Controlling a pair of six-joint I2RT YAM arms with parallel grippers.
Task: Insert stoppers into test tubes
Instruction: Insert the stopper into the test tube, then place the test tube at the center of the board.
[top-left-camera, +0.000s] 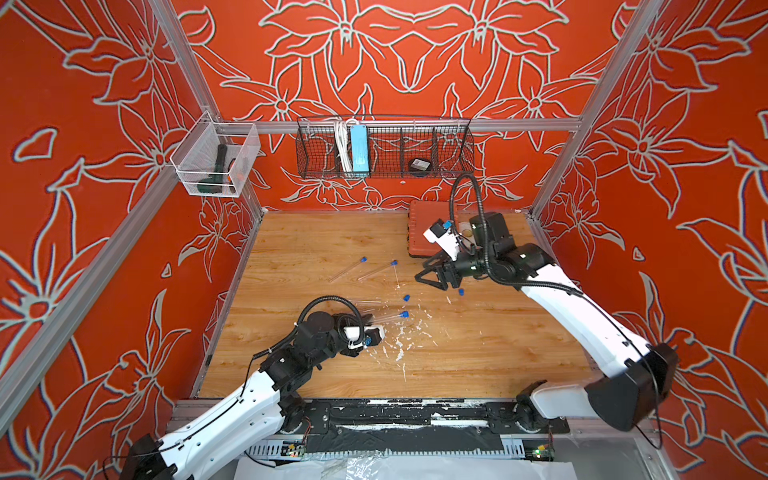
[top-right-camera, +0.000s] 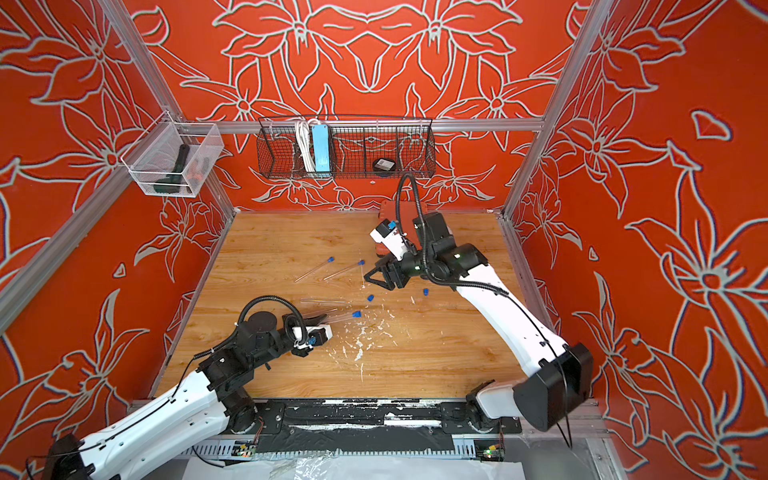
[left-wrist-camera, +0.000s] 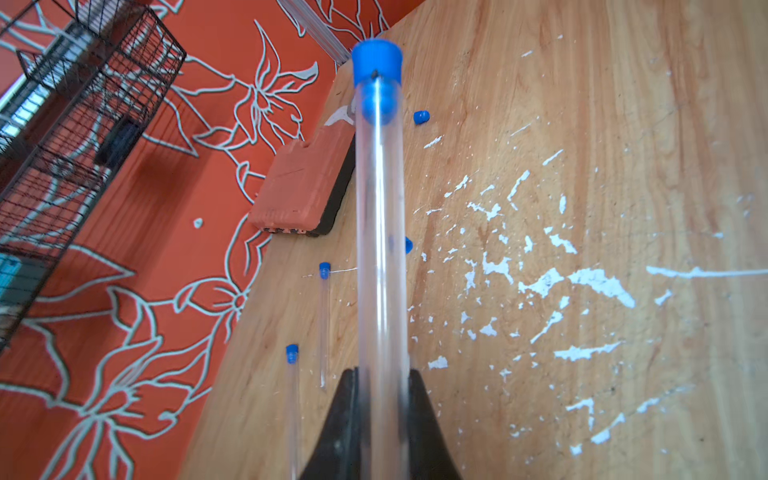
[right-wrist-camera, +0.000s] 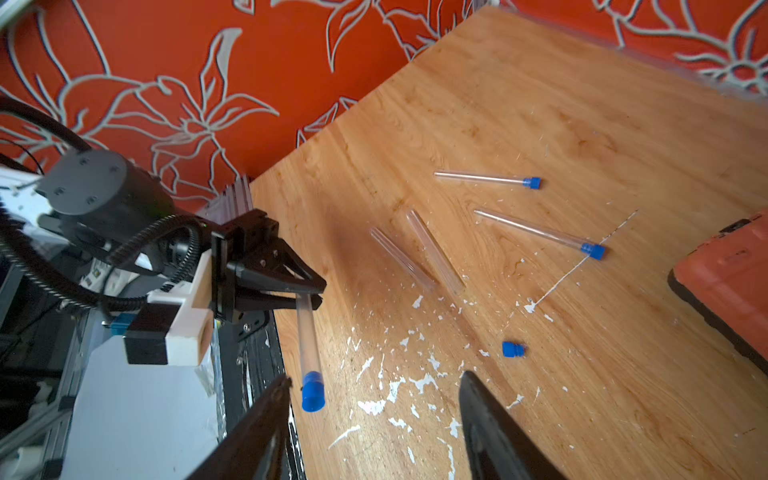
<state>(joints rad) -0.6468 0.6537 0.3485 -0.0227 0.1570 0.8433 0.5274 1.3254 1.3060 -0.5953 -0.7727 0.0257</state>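
Observation:
My left gripper (top-left-camera: 369, 321) (left-wrist-camera: 382, 374) is shut on a clear test tube (left-wrist-camera: 379, 232) (right-wrist-camera: 308, 336), held off the table, with a blue stopper (left-wrist-camera: 376, 62) (top-left-camera: 404, 315) seated in its far end. My right gripper (top-left-camera: 428, 277) (right-wrist-camera: 374, 379) stands open and empty just beyond that stopper. Two stoppered test tubes (top-left-camera: 347, 269) (top-left-camera: 376, 270) lie at the middle left. Two bare tubes (right-wrist-camera: 401, 257) (right-wrist-camera: 434, 251) lie beside my left gripper. Loose stoppers (top-left-camera: 406, 298) (top-left-camera: 461, 292) rest on the wood near my right gripper.
A red case (top-left-camera: 428, 226) lies at the back right of the wooden table (top-left-camera: 478, 357), behind my right wrist. White paint flecks (top-left-camera: 401, 345) cover the middle. A black wire basket (top-left-camera: 384, 166) hangs on the back rail, and a clear bin (top-left-camera: 208, 183) on the left rail.

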